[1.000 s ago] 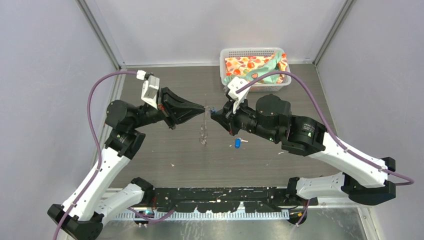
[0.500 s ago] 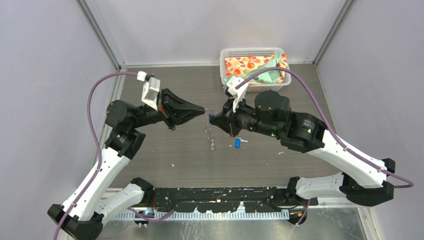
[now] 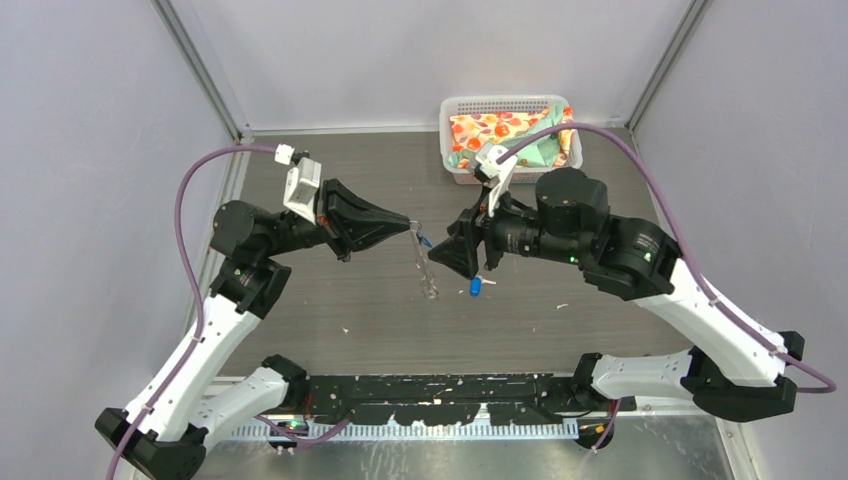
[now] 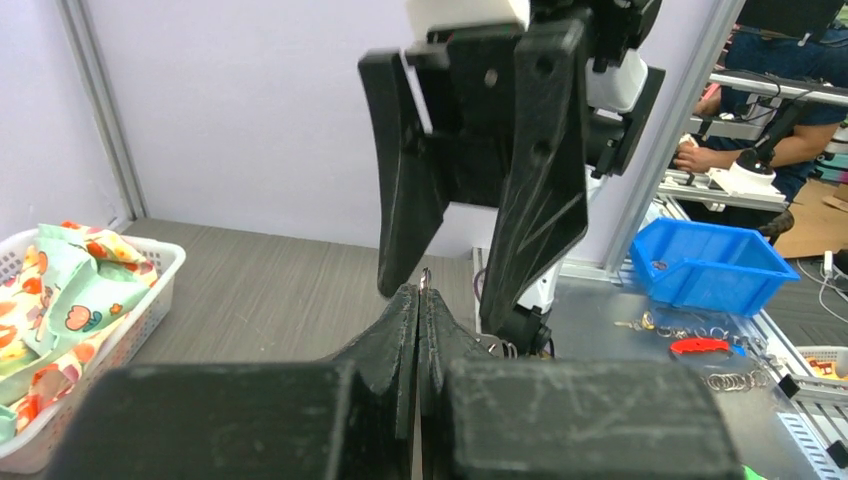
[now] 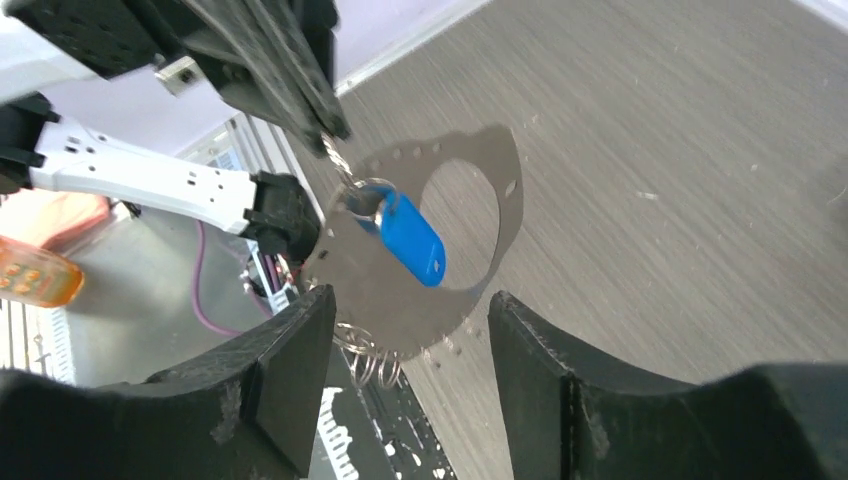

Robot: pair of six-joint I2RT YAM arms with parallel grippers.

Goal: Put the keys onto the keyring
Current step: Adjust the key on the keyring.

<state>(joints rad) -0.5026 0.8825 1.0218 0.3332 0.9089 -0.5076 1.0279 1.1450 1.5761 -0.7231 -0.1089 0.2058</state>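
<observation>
Above the table (image 3: 330, 290), left of centre: left gripper (image 3: 408, 221), jaws pressing fully together on the top of the keyring (image 3: 424, 265). Judged purpose: it is serving as a fixed hanger, holding the loop clear of the table and presenting it sideways for threading.

Beneath that grip: keyring, hanging free and slanting down toward the near edge; whether its low end is touching the table, I cannot tell. From the right wrist it is showing as a broad, thin grey band with a round opening and small dots along its rim.

Just beside the keyring's top: key (image 5: 410, 238), blue head glossy, dangling from a small ring (image 5: 365, 193) at the loop. It is looking threaded on already; its blade is not showing clearly.

Right of that: right gripper (image 3: 450, 248), jaws standing apart, gripping nothing, facing the key from near.

Under the right gripper, on the table: second key (image 3: 475, 286), lying loose, apart from the keyring, waiting for pickup.

Far right, rear: basket (image 3: 505, 101), holding patterned cloth (image 3: 500, 130).
</observation>
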